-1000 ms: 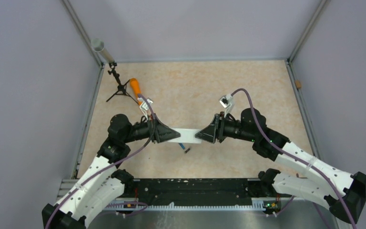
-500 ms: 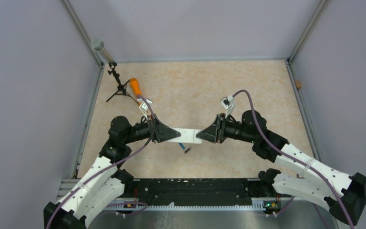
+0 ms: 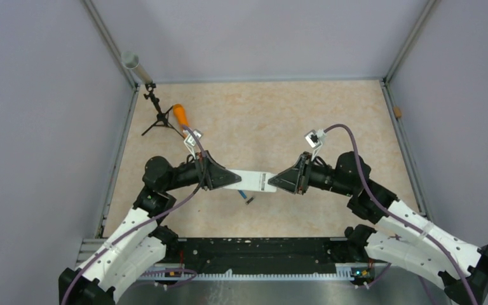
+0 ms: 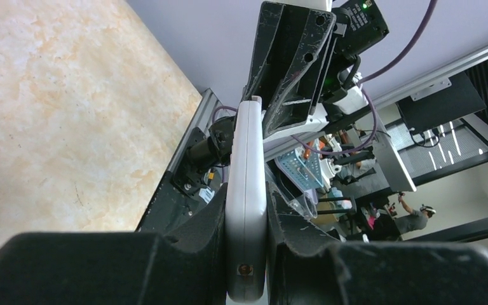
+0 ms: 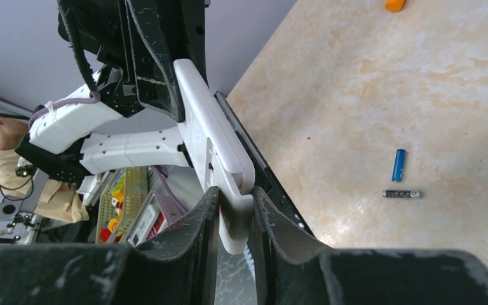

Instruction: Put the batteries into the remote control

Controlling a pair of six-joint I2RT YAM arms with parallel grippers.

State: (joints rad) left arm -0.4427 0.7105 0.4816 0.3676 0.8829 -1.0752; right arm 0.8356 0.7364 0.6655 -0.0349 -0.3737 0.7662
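The white remote control [image 3: 249, 181] hangs level above the table, between both arms. My left gripper [image 3: 225, 179] is shut on its left end; in the left wrist view the remote control [image 4: 246, 190] stands edge-on, pinched in the left gripper [image 4: 246, 204]. My right gripper [image 3: 277, 181] is shut on a thin white back cover [image 5: 232, 222] that sits stepped out from the remote control [image 5: 213, 133] body. The batteries lie on the table under it, the blue one [image 3: 243, 192] [image 5: 398, 164] beside the dark one [image 3: 250, 201] [image 5: 401, 193].
An orange cylinder [image 3: 180, 116] and a small black tripod [image 3: 159, 114] stand at the back left, near a grey tube [image 3: 132, 63] in the corner. Walls close in three sides. The black base rail [image 3: 254, 251] runs along the near edge.
My right gripper has shut on the remote's right end and drawn back to the right, so the white span between the grippers is longer. The left gripper has held still.
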